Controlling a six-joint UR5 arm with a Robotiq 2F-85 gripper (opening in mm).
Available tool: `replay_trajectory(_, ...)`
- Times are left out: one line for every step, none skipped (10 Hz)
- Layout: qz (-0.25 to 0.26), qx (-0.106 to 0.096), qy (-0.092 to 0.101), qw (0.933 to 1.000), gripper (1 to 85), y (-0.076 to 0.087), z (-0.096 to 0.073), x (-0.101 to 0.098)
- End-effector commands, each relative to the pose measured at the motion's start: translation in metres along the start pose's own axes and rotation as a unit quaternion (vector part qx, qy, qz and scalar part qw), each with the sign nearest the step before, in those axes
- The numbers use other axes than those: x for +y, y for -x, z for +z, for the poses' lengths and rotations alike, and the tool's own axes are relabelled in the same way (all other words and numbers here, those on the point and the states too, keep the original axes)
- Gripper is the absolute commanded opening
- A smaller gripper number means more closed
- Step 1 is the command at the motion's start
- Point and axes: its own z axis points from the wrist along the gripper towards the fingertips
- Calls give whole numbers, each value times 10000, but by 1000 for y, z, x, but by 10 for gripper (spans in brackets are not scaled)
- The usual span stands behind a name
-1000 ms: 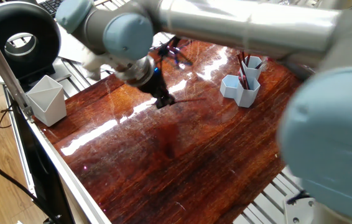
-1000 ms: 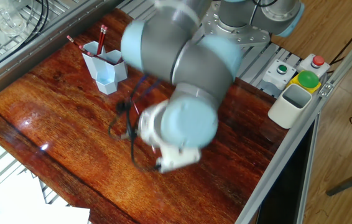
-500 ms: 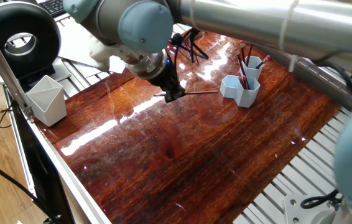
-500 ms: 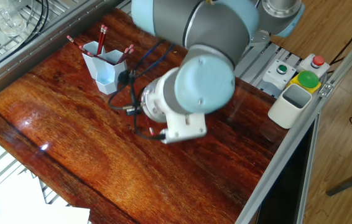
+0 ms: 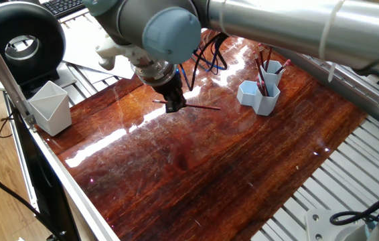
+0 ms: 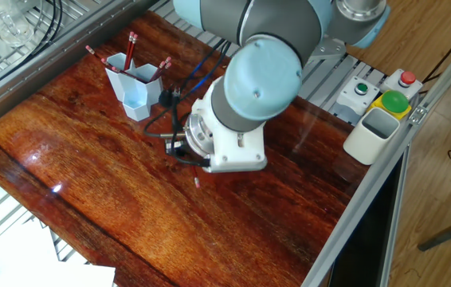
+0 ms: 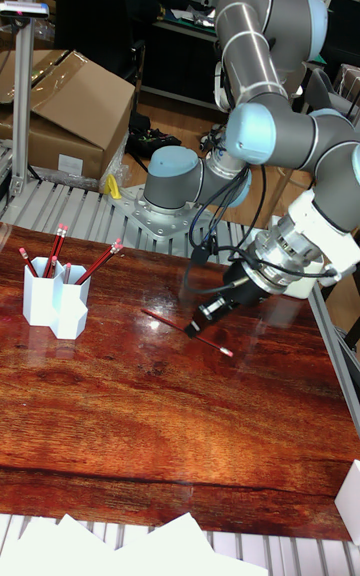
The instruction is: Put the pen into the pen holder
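**A:** Where's the pen?

**B:** The pen (image 7: 187, 329) is clamped in the gripper (image 7: 200, 323), held clear of the desk (image 5: 196, 174) — thin dark red shaft, pale tip. It's near level in the tall fixed view, tipped a bit so the pale end sits lower. The fingers have it near the middle, both ends stick out past them.

**A:** So the gripper is closed?

**B:** Closed on the pen, yes. The jaws are narrow, nothing else between them. In one fixed view the gripper (image 5: 174, 105) points down at the desk with the pen (image 5: 191, 106) crossing under it. In the other fixed view the wrist covers most of it; only the pale tip of the pen (image 6: 196, 182) shows below the wrist housing.

**A:** Pen holder?

**B:** The pen holder (image 5: 259, 94) — light blue joined hex tubes — stands upright near a long edge of the desk, well apart from the gripper. It has a few red pencils (image 7: 55, 248) standing in it, leaning outward. Same holder in the other views: (image 6: 135, 88), (image 7: 55, 300).

**A:** Anything else around?

**B:** A pale grey angular cup (image 5: 49, 107) stands on the desk at a corner, beside the frame rail. A button box (image 6: 385, 92) with red, green and yellow buttons sits off the desk by the same rail. Black and blue cables (image 5: 206, 57) loop off the wrist above the desk. White paper sheets (image 7: 140, 546) overlap the near desk edge in the tall fixed view.
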Motion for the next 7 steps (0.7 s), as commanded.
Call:
replay_trajectory(175, -318, 62, 9993, 10, 15, -2, 2)
replay_trajectory(194, -397, 267, 9987, 10, 19, -3, 13)
replay_trajectory(126, -238, 366, 9990, 10, 11, -3, 18)
replay_trajectory(0, -140, 436, 9989, 10, 1, -17, 19)
replay_trajectory(-171, -165, 482, 9986, 10, -10, -43, 17)
replay_trajectory(-376, -149, 447, 9982, 10, -30, -68, 10)
replay_trajectory(-577, -112, 317, 9978, 10, -50, -84, -3)
